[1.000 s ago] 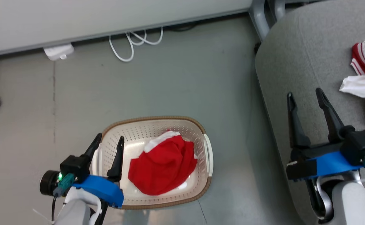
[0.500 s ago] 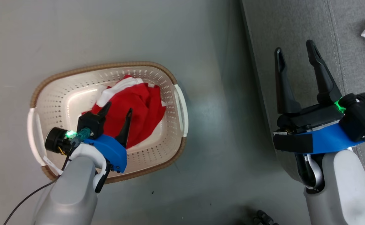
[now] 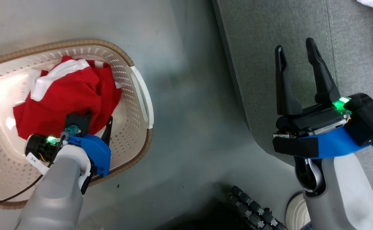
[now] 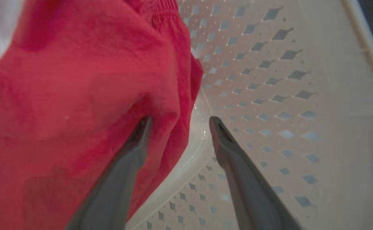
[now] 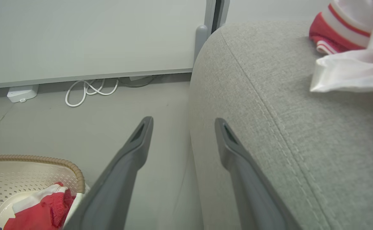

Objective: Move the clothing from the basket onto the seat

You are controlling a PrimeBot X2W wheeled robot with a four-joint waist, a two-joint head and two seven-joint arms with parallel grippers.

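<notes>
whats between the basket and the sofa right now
Nothing but a bare stretch of grey floor lies between the basket and the seat, as the head view shows.

One basket (image 3: pixel 77 43), one seat (image 3: pixel 256 41).

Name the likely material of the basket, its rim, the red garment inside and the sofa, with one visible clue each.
The basket looks like cream moulded plastic, slightly glossy, with punched holes. Its rim is brown, seemingly woven. The red garment is soft matte fabric: it creases and folds. The sofa is grey woven upholstery with stitched seams.
</notes>
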